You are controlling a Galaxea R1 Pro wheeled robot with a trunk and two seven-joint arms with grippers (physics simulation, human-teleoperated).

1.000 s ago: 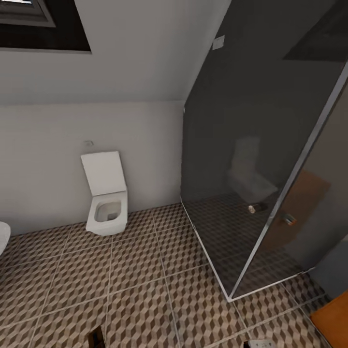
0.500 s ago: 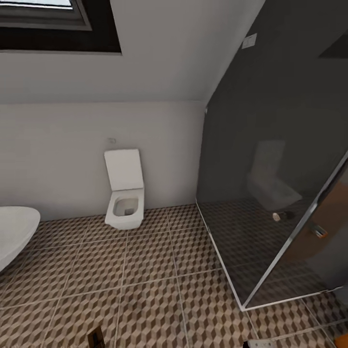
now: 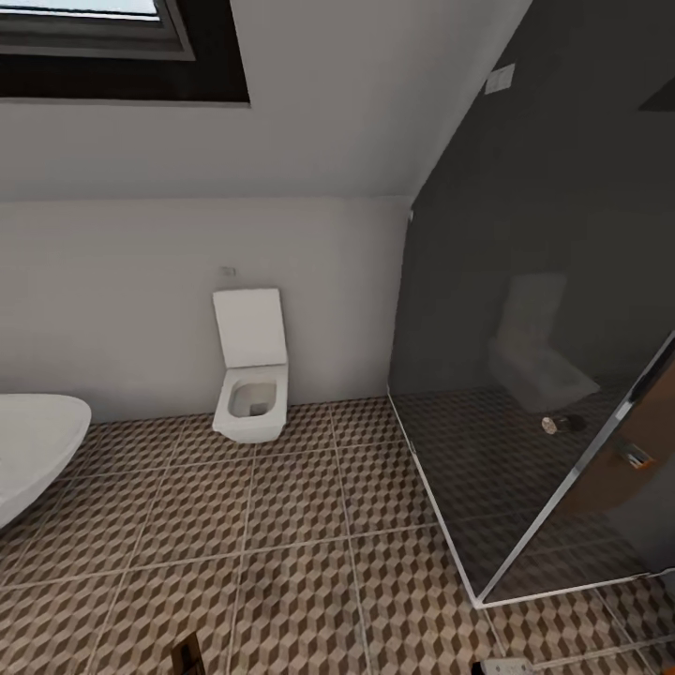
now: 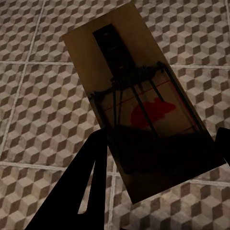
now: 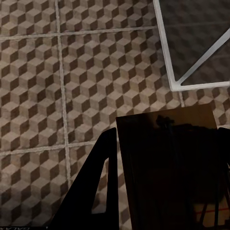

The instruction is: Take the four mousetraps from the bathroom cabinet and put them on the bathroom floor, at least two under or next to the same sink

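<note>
In the left wrist view a tan mousetrap (image 4: 139, 110) with a dark wire spring and a red mark sits between the dark fingers (image 4: 81, 191) of my left gripper (image 4: 163, 143), which is shut on it above the cube-patterned bathroom floor (image 4: 38, 96). My right gripper (image 5: 167, 139) is shut on a second mousetrap (image 5: 167, 172), which is in deep shadow and held over the same tiles (image 5: 38, 72). The head view looks across the bathroom floor (image 3: 281, 525). The cabinet is out of view.
A white square toilet (image 3: 251, 389) hangs on the far wall. The rim of a white sink (image 3: 33, 450) enters at the left. A glass shower enclosure (image 3: 544, 450) with a metal frame fills the right, and its corner (image 5: 179, 86) lies near my right gripper.
The head camera has turned left, so the toilet and shower slid right in the picture and the sink rim came into view. Nothing in the room itself moved.
</note>
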